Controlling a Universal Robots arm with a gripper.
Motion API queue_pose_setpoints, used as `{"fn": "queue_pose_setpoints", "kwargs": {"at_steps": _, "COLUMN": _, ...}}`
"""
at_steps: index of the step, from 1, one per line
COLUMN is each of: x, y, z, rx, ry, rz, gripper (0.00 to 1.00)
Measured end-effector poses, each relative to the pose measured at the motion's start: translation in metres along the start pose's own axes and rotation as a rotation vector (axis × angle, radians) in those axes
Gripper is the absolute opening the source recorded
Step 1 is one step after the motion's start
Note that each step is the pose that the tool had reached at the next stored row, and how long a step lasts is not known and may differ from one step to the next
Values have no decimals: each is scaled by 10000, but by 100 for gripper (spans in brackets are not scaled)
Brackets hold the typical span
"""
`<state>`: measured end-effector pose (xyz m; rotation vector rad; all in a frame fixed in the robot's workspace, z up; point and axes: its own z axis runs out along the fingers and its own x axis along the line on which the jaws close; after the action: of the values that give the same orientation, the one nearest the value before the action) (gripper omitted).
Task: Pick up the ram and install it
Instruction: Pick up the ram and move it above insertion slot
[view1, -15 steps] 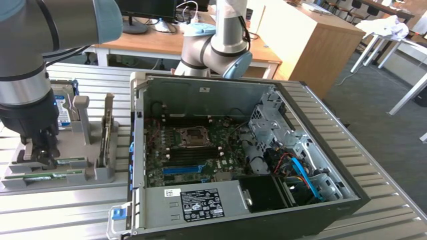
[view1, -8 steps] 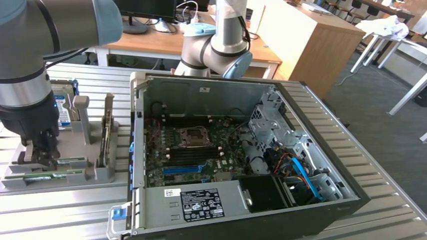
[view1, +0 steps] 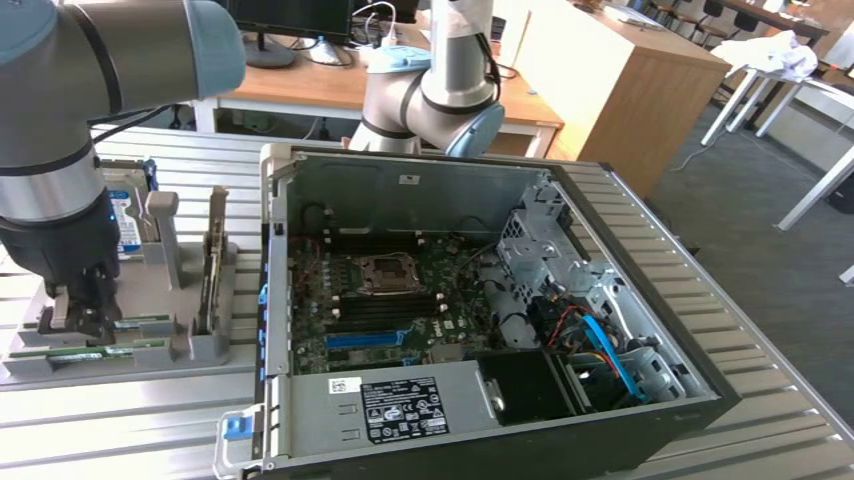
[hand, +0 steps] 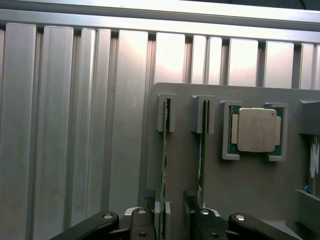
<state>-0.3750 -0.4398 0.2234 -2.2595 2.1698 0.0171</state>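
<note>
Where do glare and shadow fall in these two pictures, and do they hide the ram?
Wrist view: strong glare on the ribbed table beyond the grey holder; the ram stands in dimmer, even light, its green edge plain to see at the open gripper. Exterior view: the computer case is dark inside, deepest beside the power supply.

Ribbed metal table (view1: 120, 430) up front, unevenly lit. Behind it sits a wooden desk (view1: 307, 85), with a wooden cabinet (view1: 627, 80) alongside. Grey floor (view1: 747, 190) runs beyond, and white table legs (view1: 754, 100) stand at the exterior view's right.
</note>
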Motion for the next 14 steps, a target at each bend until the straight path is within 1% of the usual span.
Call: {"fn": "queue_pose_setpoints", "kwargs": {"at_steps": 14, "x": 2, "y": 0, "z": 139, "rx": 0, "ry": 0, "rz": 1, "gripper": 36}}
